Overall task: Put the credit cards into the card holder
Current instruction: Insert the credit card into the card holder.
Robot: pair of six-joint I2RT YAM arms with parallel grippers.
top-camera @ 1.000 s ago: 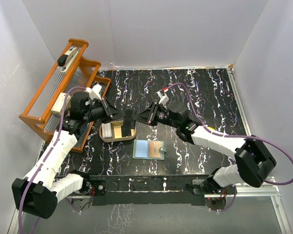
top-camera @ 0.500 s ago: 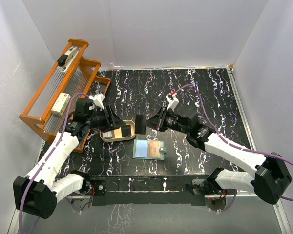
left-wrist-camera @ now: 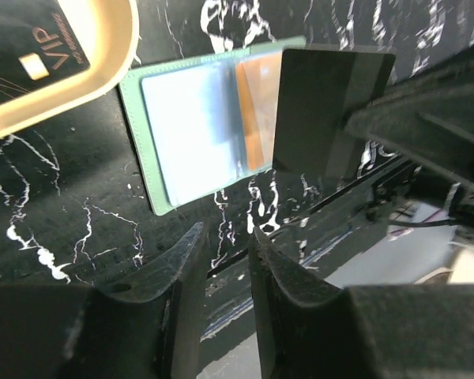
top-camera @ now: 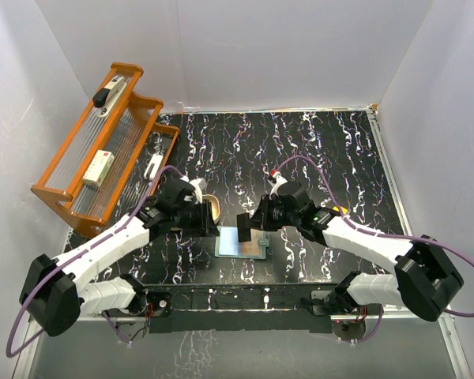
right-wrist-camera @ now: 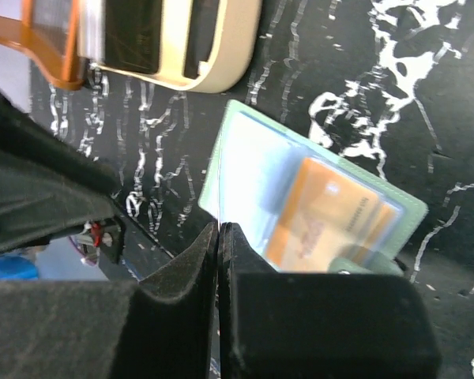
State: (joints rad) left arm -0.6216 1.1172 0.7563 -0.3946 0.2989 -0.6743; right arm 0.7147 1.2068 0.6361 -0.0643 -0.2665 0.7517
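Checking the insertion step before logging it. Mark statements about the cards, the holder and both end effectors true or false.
1. The right end effector holds a dark card over the card holder. True.
2. The card holder is folded shut. False: it lies open on the table, with an orange card already in a pocket.
3. A black card lies in the tan dish. True.
4. The left end effector grips the orange card. False: nothing is between its fingers, and the orange card sits in the holder.
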